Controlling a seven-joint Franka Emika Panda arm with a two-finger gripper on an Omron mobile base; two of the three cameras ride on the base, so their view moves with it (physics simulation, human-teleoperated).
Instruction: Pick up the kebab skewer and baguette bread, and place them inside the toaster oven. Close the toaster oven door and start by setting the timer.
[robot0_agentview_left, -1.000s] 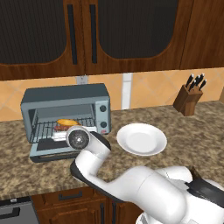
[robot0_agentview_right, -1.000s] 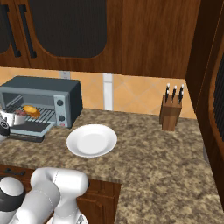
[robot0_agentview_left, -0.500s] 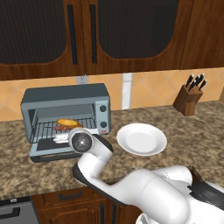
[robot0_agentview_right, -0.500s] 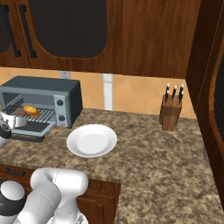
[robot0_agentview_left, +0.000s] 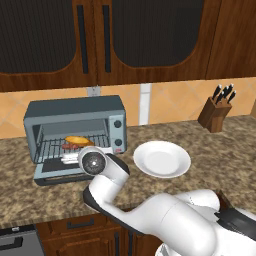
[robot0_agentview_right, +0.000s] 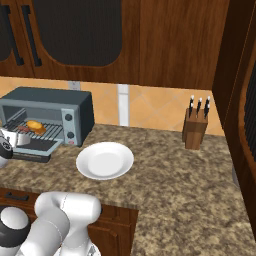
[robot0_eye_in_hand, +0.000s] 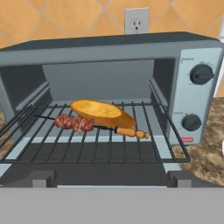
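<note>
The counter (robot0_agentview_left: 210, 150) of speckled brown stone is seen spread beneath dark wood cabinets (robot0_agentview_left: 125, 40). On it, at about 9 o'clock in the left base view, the toaster oven (robot0_agentview_left: 75, 127) is set against the tiled wall, and its door (robot0_agentview_left: 62, 170) is dropped down flat toward the front. A white plate (robot0_agentview_left: 161, 159) is laid just beside the oven at 3 o'clock of it, and a knife block (robot0_agentview_left: 214, 114) is stood well apart, toward 2 o'clock. The baguette bread (robot0_eye_in_hand: 103, 113) is rested on the wire rack (robot0_eye_in_hand: 94, 142) inside the oven, and the kebab skewer (robot0_eye_in_hand: 98, 125) is laid along its near side, touching it (meat chunks toward 9 o'clock, bare handle toward 3 o'clock). Two dark knobs (robot0_eye_in_hand: 201, 74) are mounted on the oven's right panel. The tool (robot0_eye_in_hand: 111, 186) is held released, jaws spread wide and gripping nothing, just before the lowered door.
</note>
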